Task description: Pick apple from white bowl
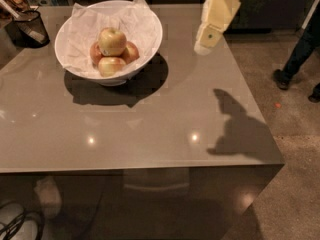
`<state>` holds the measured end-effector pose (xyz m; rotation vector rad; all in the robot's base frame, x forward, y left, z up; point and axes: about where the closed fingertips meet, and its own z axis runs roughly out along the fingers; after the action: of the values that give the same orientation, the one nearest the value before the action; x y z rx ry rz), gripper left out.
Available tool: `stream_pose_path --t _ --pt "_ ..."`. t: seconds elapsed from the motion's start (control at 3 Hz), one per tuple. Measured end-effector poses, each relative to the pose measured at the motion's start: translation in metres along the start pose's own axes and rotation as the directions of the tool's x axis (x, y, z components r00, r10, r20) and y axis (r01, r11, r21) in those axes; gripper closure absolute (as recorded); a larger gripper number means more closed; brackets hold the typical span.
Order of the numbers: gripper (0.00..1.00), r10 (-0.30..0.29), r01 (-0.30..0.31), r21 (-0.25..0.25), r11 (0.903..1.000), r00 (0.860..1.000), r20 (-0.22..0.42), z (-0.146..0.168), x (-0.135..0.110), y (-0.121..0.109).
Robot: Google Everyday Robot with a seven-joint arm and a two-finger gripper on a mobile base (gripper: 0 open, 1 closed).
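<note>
The white bowl point(145, 39), lined with crinkled white paper, stands at the back left of the grey table point(165, 114). The pale yellow apple point(112, 41) with a faint blush lies on top of several redder and smaller apples in the bowl. My gripper point(204, 45) hangs from the cream-coloured arm at the top right, above the table's far right part, well to the right of the bowl and apart from it. It holds nothing that I can see.
A dark mesh cup point(29, 28) with items in it stands at the table's far left corner. A person's legs point(295, 59) stand on the floor at the right. The arm's shadow point(235, 126) falls on the table's right front.
</note>
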<state>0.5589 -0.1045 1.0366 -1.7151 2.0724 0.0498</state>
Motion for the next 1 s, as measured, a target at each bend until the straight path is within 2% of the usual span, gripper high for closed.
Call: stream_pose_path --t 0.33,0.67,1.0 --pt "0.00 -0.043 0.043 0.011 0.9990 0.999 0.004 0.020 -0.049 -0.025" --pt "0.00 -0.043 0.043 0.012 0.9990 0.999 0.005 0.020 -0.049 -0.025" --pt "0.00 -0.041 0.041 0.007 0.9991 0.997 0.059 0.030 -0.068 -0.038"
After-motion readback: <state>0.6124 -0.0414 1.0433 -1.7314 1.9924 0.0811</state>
